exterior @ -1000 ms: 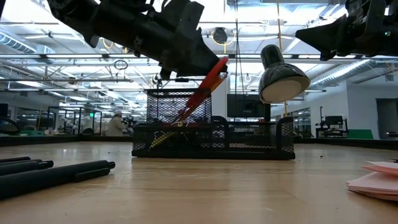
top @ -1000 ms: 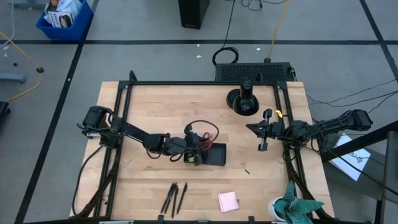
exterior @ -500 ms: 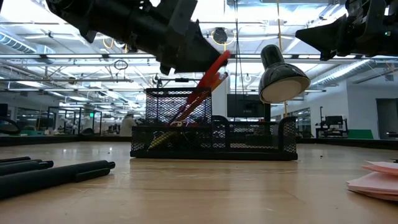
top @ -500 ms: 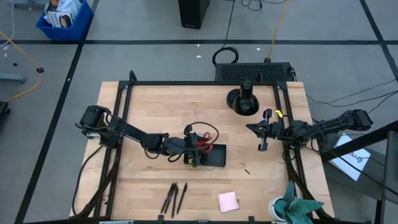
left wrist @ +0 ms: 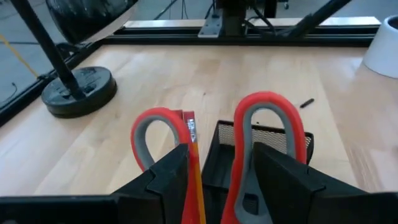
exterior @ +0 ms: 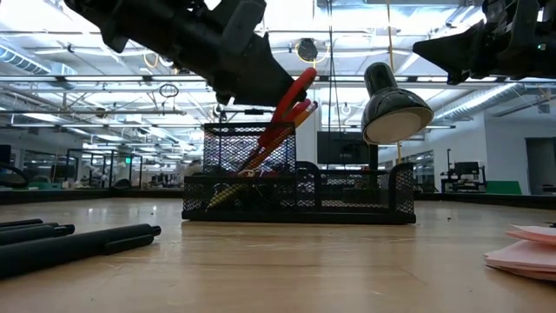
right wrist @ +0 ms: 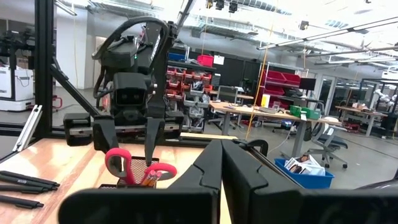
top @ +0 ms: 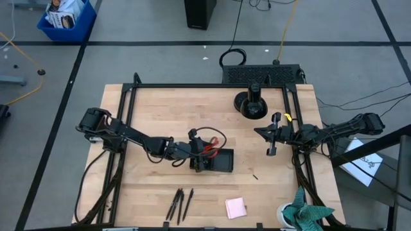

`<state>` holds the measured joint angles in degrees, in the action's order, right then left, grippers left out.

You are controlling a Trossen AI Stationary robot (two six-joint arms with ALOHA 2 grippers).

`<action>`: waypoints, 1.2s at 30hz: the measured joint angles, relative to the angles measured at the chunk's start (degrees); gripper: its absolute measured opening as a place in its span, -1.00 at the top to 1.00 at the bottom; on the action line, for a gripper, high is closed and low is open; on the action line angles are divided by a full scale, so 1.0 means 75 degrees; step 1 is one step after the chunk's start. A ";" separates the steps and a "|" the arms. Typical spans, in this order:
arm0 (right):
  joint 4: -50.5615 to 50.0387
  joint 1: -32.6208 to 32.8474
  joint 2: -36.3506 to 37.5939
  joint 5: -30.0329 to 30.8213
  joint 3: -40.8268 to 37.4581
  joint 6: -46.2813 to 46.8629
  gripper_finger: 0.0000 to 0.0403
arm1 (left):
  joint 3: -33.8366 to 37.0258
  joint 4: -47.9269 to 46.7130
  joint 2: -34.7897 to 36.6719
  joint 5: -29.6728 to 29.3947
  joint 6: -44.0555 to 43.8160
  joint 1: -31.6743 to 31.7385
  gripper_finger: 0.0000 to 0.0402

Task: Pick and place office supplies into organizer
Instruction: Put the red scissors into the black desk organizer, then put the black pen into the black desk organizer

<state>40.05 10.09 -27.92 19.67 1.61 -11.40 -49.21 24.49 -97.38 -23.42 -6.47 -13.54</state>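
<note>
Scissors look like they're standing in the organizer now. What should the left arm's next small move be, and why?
Probably lift the left gripper straight up and back. Its jaws stand open on either side of the red-handled scissors, which lean handle-up in the organizer beside the orange pencils. Rising clear first should avoid snagging the handles before going for the dark pens.

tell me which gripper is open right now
The left gripper, over the organizer with its fingers spread beside the red scissors. The right gripper waits shut, empty.
</note>
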 joint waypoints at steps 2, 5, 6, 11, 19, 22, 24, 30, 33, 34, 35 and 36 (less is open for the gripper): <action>0.0000 0.0001 0.0000 -0.0001 0.0000 0.0000 1.00 | 0.0000 -0.0070 0.0003 0.0030 0.0102 0.0000 0.08; 0.0000 0.0000 0.0000 -0.0001 0.0003 0.0000 1.00 | 0.0000 -0.0286 0.0003 0.0033 0.0209 0.0000 0.08; 0.0000 0.0000 0.0000 -0.0001 0.0001 0.0000 1.00 | 0.0000 -0.0278 0.0003 0.0030 0.0214 -0.0003 0.08; 0.0000 0.0000 0.0000 -0.0001 0.0003 0.0000 1.00 | 0.0000 -0.0262 0.0003 -0.0011 0.0258 -0.0012 0.08; 0.0000 0.0002 -0.0001 -0.0001 0.0000 0.0000 1.00 | -0.0006 -0.0492 0.0331 -0.0109 0.0508 -0.0050 0.08; -0.0009 0.0002 -0.0003 0.0001 0.0002 0.0000 1.00 | -0.0006 -0.0982 0.0713 -0.0235 0.0508 -0.0114 0.08; 0.0000 0.0003 -0.0003 -0.0001 0.0002 0.0000 1.00 | -0.0006 -0.1285 0.0972 -0.0285 0.0452 -0.0151 0.08; 0.0000 0.0000 -0.0003 -0.0001 0.0003 0.0008 1.00 | -0.0003 -0.1984 0.1308 -0.0431 0.0269 -0.0264 0.08; 0.0000 0.0001 -0.0003 -0.0001 0.0001 0.0018 1.00 | -0.0009 -0.2504 0.1312 -0.0545 0.0071 -0.0305 0.08; 0.0000 0.0003 -0.0003 -0.0001 0.0000 0.0020 1.00 | -0.0009 -0.2772 0.1306 -0.0545 -0.0036 -0.0325 0.08; 0.0000 0.0001 -0.0003 -0.0001 0.0003 0.0020 1.00 | -0.0009 -0.3041 0.1306 -0.0545 -0.0167 -0.0362 0.08; 0.0000 0.0003 -0.0003 -0.0001 0.0000 0.0020 1.00 | -0.0009 -0.3310 0.1308 -0.0553 -0.0327 -0.0396 0.08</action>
<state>40.05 10.11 -27.94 19.66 1.61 -11.25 -49.28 -0.33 -87.57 -27.57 -8.92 -16.51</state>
